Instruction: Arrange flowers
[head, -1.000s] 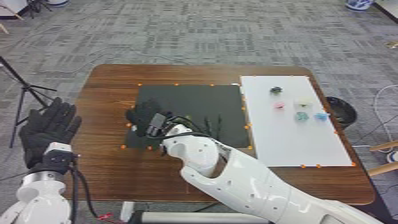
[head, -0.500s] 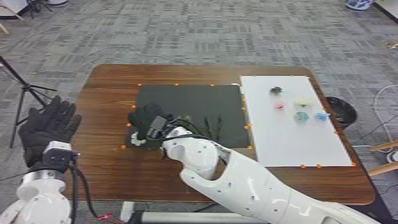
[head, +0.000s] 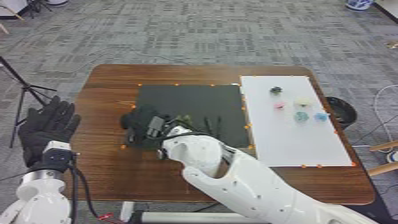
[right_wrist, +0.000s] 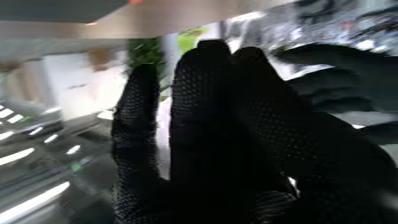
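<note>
- Far left: a black tripod (head: 24, 87) stands on the grey carpet, outside the table.
- Left hand (head: 49, 130): beside the left edge of the brown table (head: 115, 172). Fingers straight and slightly spread, thumb apart; nothing held.
- Right hand (head: 140, 122): over the left part of the dark mat (head: 191, 95). In the right wrist view the fingers (right_wrist: 202, 95) are extended, with gaps between some of them. Whether they carry anything cannot be told.
- Green leafy shape (right_wrist: 147, 54): beyond the fingertips in the right wrist view; contact cannot be determined.
- Green stem piece (head: 185, 119): on the mat, just beside the right hand.
- Dark stems (head: 209, 125): lying on the mat to the right of the green piece, lengthwise and roughly parallel.
- White board (head: 293, 145): on the table, right of the mat, bearing five small blooms. Orange markers sit along the edges of mat and board.
- Dark bloom (head: 276, 90): on the board, farthest from the robot.
- Pink bloom (head: 280, 105): nearer the robot than the dark one.
- Teal bloom (head: 301, 116): nearer again and to the right.
- Pale yellow bloom (head: 303, 101): beyond the teal one.
- Blue bloom (head: 322, 116): just beside the teal one, rightmost of the five.
- Black bin (head: 346, 119): beyond the table's right edge.
</note>
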